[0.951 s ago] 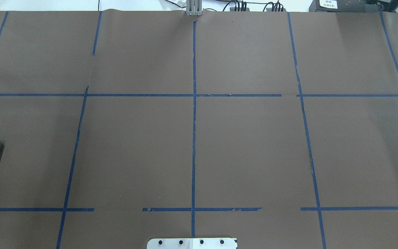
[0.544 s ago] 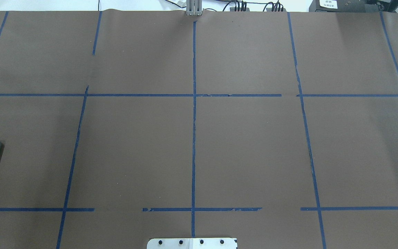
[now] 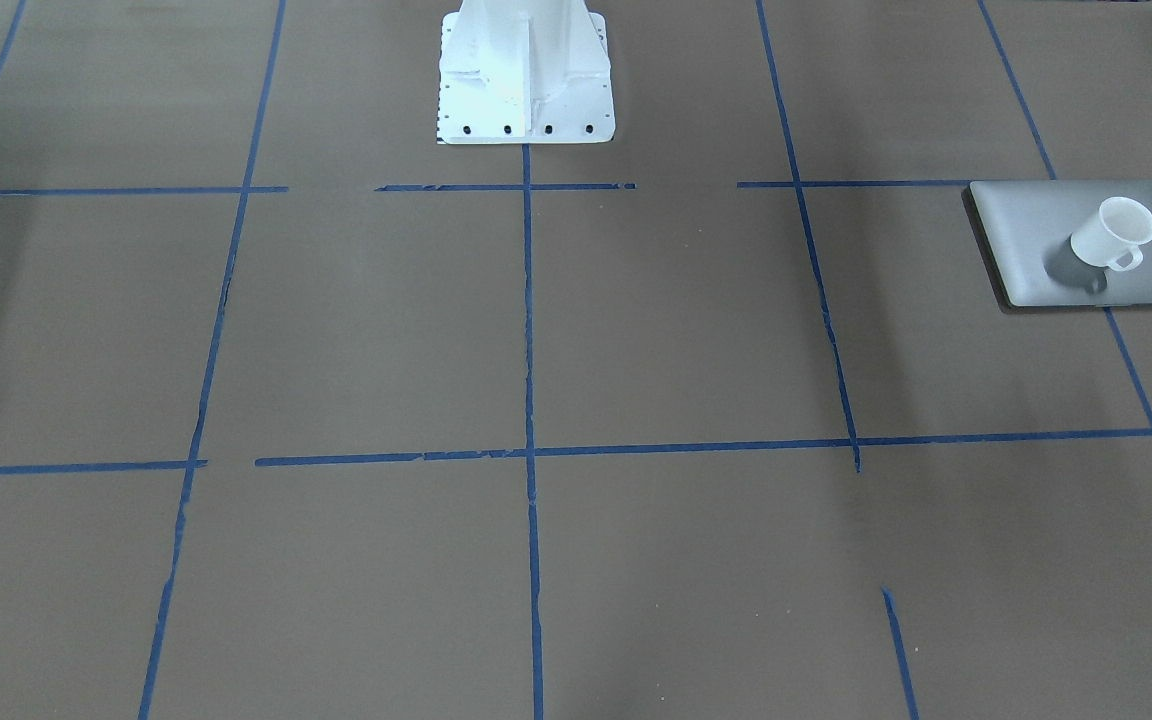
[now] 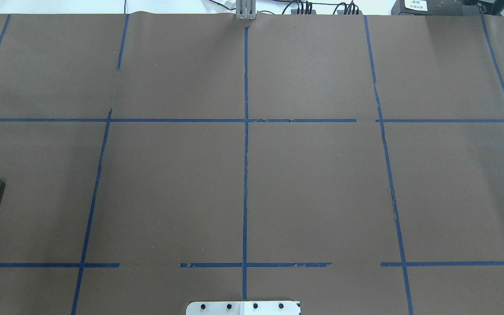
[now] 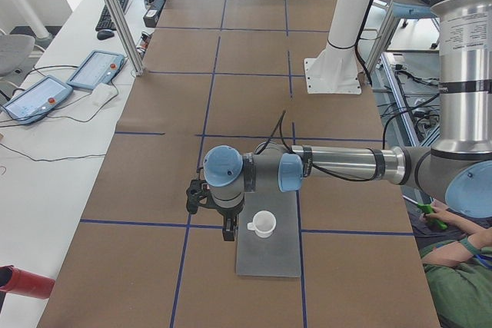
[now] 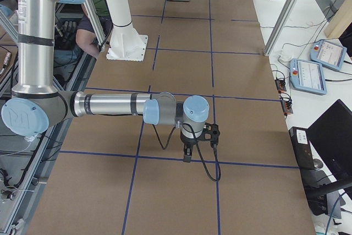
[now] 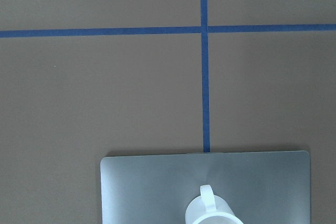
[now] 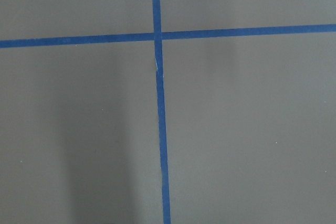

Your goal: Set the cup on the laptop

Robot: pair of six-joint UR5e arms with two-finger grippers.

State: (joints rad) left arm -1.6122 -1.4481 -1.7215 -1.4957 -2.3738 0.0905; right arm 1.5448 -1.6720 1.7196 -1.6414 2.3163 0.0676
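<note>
standing upright on the laptop (image 3: 1021, 230), the cup (image 3: 1114, 232) sits near its middle, at the robot's far left. the left gripper (image 5: 228, 230) hangs near it, seemingly raised; i cannot tell whether its jaws are spread, nor the right gripper's (image 6: 187, 154). a low retreat could clip the handle and tip the cup.

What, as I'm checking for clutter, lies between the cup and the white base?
Laptop, then bare table and blue tape, up to the base; the front-facing view shows it.
</note>
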